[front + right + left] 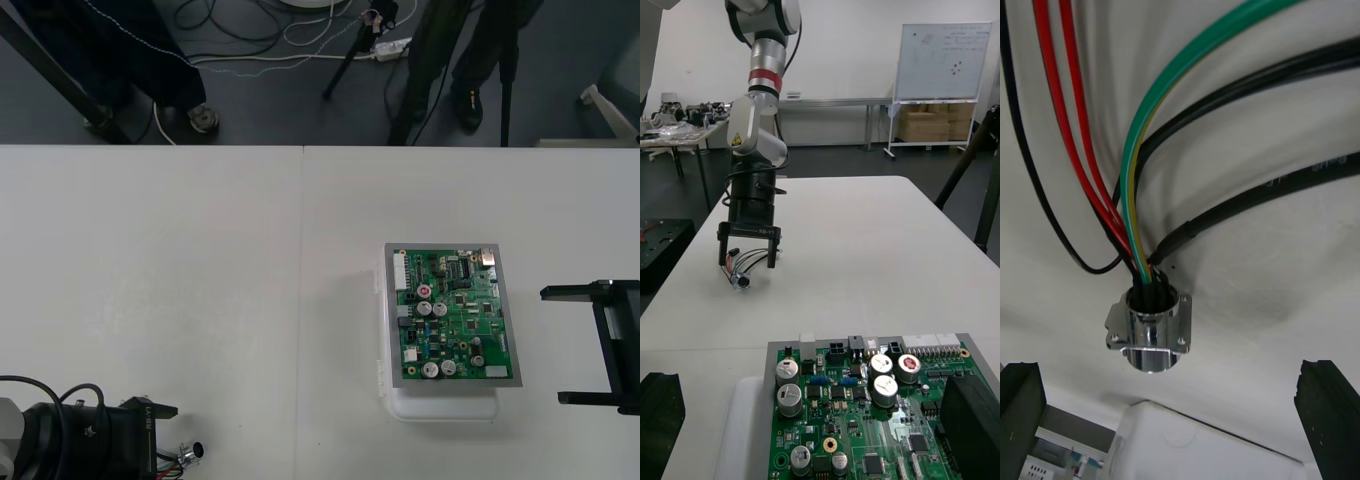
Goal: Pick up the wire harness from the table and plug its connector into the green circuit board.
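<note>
Jaws of left arm (pixel 85 435) wide apart, wire harness (pixel 1150 337) lying between them, right jaws open

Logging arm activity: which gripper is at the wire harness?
The left gripper, open astride the wire harness; the right gripper waits open beside the green circuit board.

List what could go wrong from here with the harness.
The left gripper has its fingers open around the harness, its socket between them; closing here may pinch loose wires or slip off the round socket. The green circuit board lies well across the table, by the open right gripper; a dangling socket might snag on it during the carry.
</note>
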